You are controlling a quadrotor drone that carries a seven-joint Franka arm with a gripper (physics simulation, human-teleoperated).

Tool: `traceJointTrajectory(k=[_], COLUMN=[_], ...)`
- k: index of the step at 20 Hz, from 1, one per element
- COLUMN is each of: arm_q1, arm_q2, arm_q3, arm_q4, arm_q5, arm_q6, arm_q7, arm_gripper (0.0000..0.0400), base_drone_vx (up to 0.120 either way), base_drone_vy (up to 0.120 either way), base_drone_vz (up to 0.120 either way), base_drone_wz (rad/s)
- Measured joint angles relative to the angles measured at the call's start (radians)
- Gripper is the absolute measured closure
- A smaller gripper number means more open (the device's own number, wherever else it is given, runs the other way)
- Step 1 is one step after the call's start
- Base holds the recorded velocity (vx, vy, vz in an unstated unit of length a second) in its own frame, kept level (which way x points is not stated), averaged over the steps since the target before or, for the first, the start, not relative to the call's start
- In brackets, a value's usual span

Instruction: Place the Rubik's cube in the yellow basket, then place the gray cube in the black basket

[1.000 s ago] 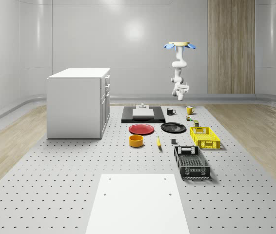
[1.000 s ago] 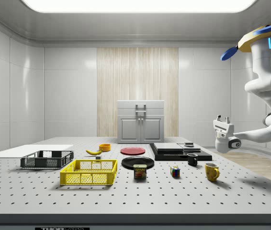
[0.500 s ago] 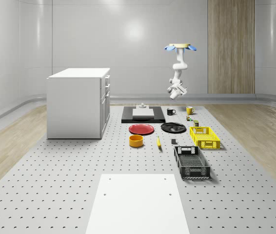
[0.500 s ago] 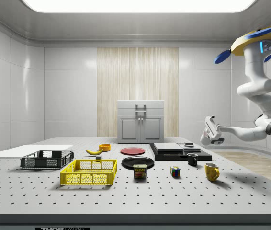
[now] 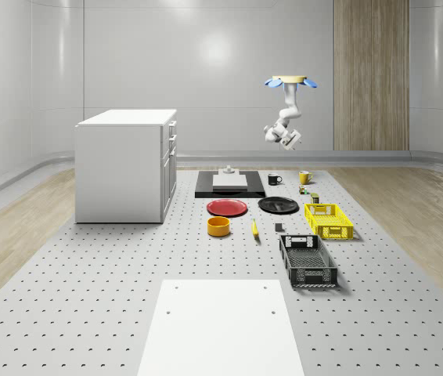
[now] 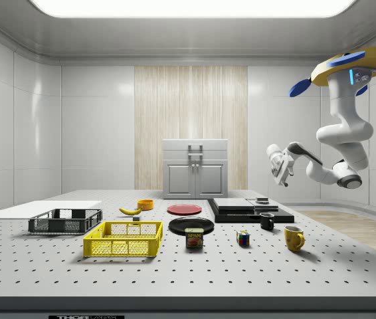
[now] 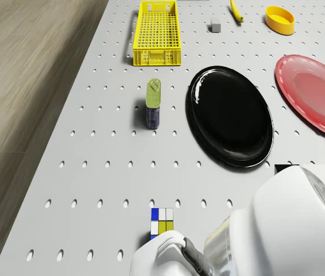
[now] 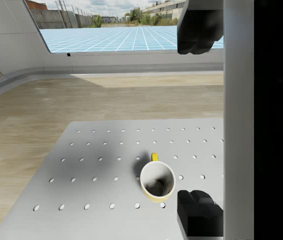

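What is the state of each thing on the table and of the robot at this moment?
Rubik's cube: on the table, not in any basket.
Yellow basket: upright, empty.
Black basket: upright, empty.
Gray cube: on the table near the yellow basket.
Yellow mug: upright, empty.
Can: standing upright.
Gripper: open, holding nothing, high above the table.
Drone: hovering above the table's mug end.

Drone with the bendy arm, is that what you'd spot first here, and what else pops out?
Yes: the drone hovers high above the table's far end by the yellow mug, its white arm curled beneath it and the gripper open, holding nothing. Next, the bright yellow basket stands out beside the black basket along the whole-scene view's right. The little Rubik's cube sits on the table between the can and that mug.
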Motion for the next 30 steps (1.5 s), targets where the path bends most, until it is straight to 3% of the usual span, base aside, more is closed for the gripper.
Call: traceJointTrajectory(k=[6, 11, 18, 30], arm_q1=[-0.271, -0.388, -0.458, -0.502], arm_q2=[-0.072, -0.118, -0.167, -0.235], arm_q3=[0.154, 0.21, 0.247, 0.278], arm_q4=[-0.108, -0.127, -0.131, -0.128], arm_q5=[-0.258, -0.318, -0.328, -0.302], arm_q6=[-0.125, -0.17, -0.174, -0.129], arm_q7=[0.188, 0.265, 0.314, 0.35], arm_gripper=[0.0, 0.0, 0.0, 0.0], base_drone_vx=[0.12, 0.12, 0.12, 0.12], base_drone_vy=[0.0, 0.0, 0.0, 0.0], base_drone_vz=[-0.12, -0.12, -0.12, -0.12], base_drone_wz=[0.0, 0.0, 0.0, 0.0])
